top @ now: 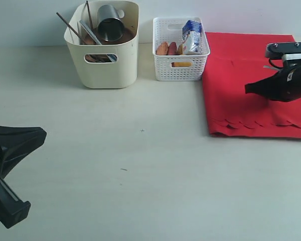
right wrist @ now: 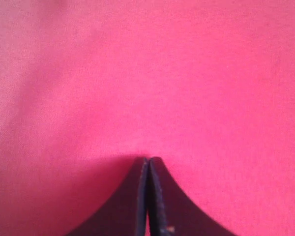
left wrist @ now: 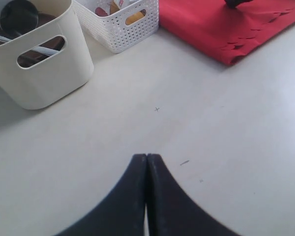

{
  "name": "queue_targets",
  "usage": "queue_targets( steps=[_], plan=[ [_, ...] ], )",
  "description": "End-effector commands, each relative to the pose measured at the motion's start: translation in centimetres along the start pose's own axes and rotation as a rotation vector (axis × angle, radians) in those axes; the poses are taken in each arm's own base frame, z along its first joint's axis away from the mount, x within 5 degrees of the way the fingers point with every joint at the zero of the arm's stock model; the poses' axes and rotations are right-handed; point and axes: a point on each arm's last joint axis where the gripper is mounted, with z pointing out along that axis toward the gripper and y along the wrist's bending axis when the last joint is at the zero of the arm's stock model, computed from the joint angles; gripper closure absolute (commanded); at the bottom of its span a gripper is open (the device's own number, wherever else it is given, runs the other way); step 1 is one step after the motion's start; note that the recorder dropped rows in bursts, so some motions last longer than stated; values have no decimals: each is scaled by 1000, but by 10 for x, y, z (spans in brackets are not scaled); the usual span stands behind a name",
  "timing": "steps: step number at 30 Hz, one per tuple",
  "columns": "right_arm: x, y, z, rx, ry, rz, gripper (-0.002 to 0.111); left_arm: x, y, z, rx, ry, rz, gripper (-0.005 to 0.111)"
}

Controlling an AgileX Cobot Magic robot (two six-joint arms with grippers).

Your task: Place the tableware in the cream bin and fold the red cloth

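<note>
Left gripper (left wrist: pixel 146 156): black fingers pressed together on nothing, hovering high over the pale table (top: pixel 140 175) at the left front
Right gripper (right wrist: pixel 148 160): black fingers closed tip to tip with no fabric between them, poised just above the large bright red fabric cloth (top: pixel 241 75)
Red cloth: lies on the right of the table, seemingly doubled over, with rows of scallops stacked along its near edge; its right part runs out of the exterior view
Tableware: steel cup (top: pixel 109 22), dark chopsticks (top: pixel 70 25), silver table knife (top: pixel 93 34) and round brown plate (top: pixel 124 36) sit inside the tall cream plastic bin (top: pixel 103 70) at the back left; bowl and spoon cannot be made out
Progress: both parts look close to done
Risk, cloth: closed tips dragging across the fabric could rumple or undo the fold
Risk, basket: the white lattice basket (top: pixel 180 68) sits touching or just beside the cloth's far left corner, so a sideways sweep could knock it
Risk, bin: chopsticks lean above the rim; an arm passing low could catch them
Open room: broad bare tabletop at centre and front; nothing stands above the right arm, so lifting straight up looks safest
</note>
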Motion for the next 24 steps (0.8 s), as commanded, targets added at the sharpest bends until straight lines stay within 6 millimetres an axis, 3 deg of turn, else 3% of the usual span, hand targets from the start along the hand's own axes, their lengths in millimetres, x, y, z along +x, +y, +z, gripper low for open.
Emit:
queue_targets(
  steps=[1, 6, 9, 12, 17, 24],
  plan=[
    [-4, -4, 5, 31, 85, -34, 108, 1, 1, -1, -9, 0, -1, 107],
    [-37, -6, -37, 50, -2, -15, 108, 0, 2, -1, -14, -12, 23, 107],
    [-57, -6, -79, 55, -98, 5, 108, -2, 4, -5, -26, -41, 34, 107],
    [-65, -6, -123, 53, -194, 46, 108, -3, 8, -9, -51, -58, 14, 107],
    [-55, -4, -177, 45, -309, 69, 108, -2, 10, -11, -60, -55, -23, 107],
    [-13, 0, -226, 0, -460, 137, 108, -2, 10, -11, -60, -55, -23, 107]
  ],
)
